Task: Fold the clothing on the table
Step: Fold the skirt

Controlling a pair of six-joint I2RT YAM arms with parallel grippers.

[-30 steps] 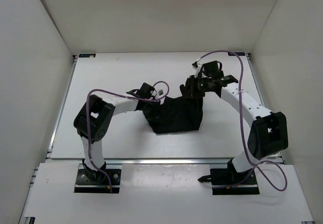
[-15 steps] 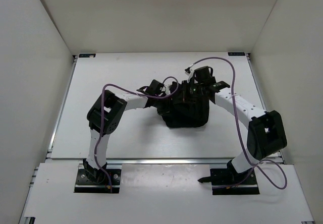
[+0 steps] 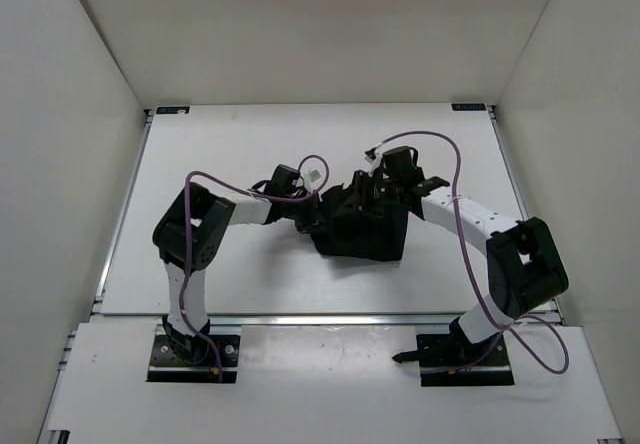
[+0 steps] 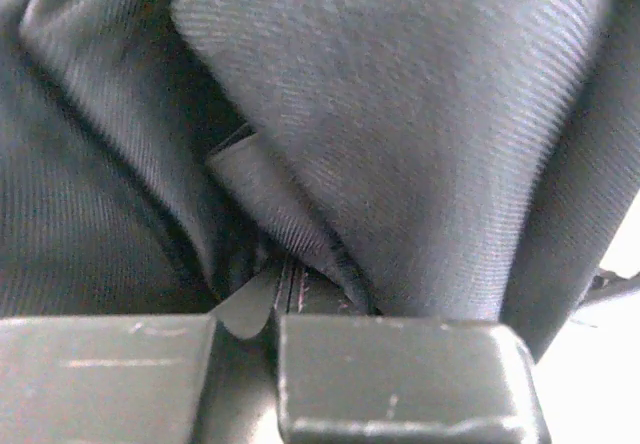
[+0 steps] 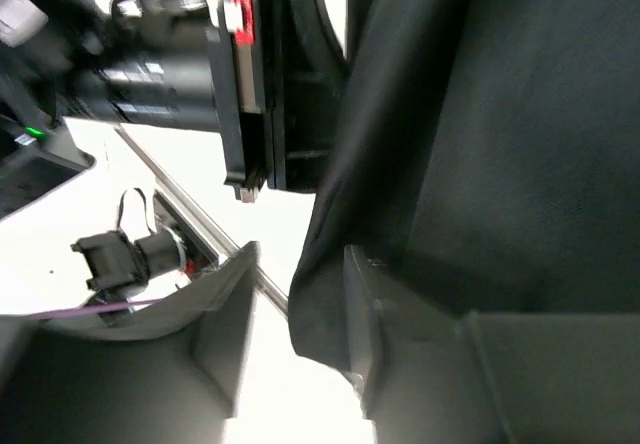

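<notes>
The black clothing [image 3: 365, 232] lies bunched in a compact fold in the middle of the white table [image 3: 220, 154]. My left gripper [image 3: 308, 220] is at its left edge. In the left wrist view that gripper [image 4: 247, 329] is shut on a pinched fold of the clothing [image 4: 400, 134], which fills the frame. My right gripper [image 3: 372, 192] sits at the clothing's far upper edge. In the right wrist view it [image 5: 300, 364] stands open, with a hanging edge of the clothing [image 5: 500, 144] resting against one finger [image 5: 400, 344] and white table showing in the gap.
White side walls [image 3: 70, 164] close in the table on three sides. A metal rail [image 3: 125, 214] runs along its left edge. The left arm's wrist [image 5: 180, 64] is close in front of the right wrist camera. Purple cables [image 3: 440, 144] loop above both arms.
The right gripper has opened and let go of the clothing. The clothing went from a wider spread to a tighter fold. The left arm swung right, then drew back left a little.
</notes>
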